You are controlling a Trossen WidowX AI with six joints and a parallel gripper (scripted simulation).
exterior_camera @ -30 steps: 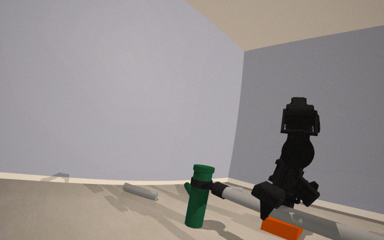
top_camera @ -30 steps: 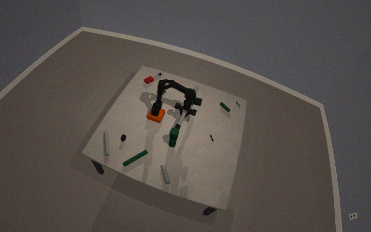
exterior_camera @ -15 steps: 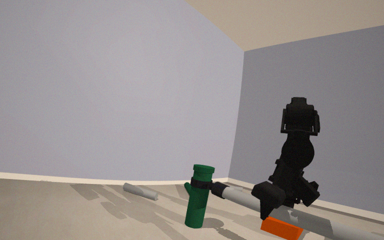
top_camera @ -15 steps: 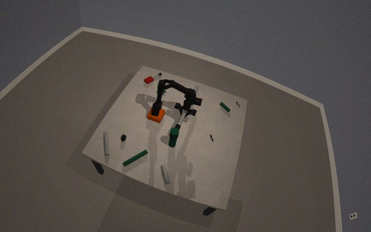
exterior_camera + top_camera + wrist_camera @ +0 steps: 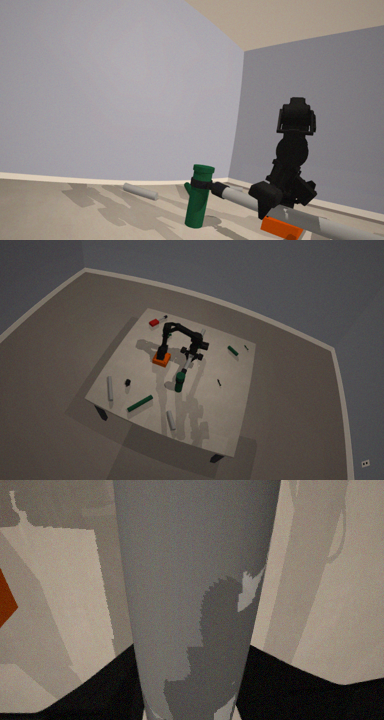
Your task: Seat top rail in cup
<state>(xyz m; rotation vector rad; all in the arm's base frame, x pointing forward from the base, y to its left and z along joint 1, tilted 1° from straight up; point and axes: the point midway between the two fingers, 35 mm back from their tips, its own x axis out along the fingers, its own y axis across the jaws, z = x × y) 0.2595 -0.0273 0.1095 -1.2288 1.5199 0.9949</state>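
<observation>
Your gripper (image 5: 269, 202) is clamping the rail (image 5: 240, 198), fingers closed on the grey tube partway along its length. In the wrist view the rail (image 5: 195, 590) is filling the middle of the frame, running away from you toward 12 o'clock, with the dark fingers showing at either side of it at the bottom.

In the exterior view the rail is sloping up toward 10 o'clock from the gripper, and its end is sitting in the black cup (image 5: 218, 188) on the band (image 5: 200, 183). How deep it is seated you cannot tell from here. The band is wrapping the green post (image 5: 198, 198) just below the cap (image 5: 203, 169).

From the top view, the post (image 5: 179, 382) is standing at about 6 o'clock from the gripper (image 5: 190, 354), and the rail (image 5: 187, 363) is bridging the two. The arm's orange base (image 5: 161, 358) is sitting at 9 o'clock from the gripper on the tabletop (image 5: 226, 398).

Loose grey tubes (image 5: 109, 388) and green bars (image 5: 139, 403) are lying well apart from the post.
</observation>
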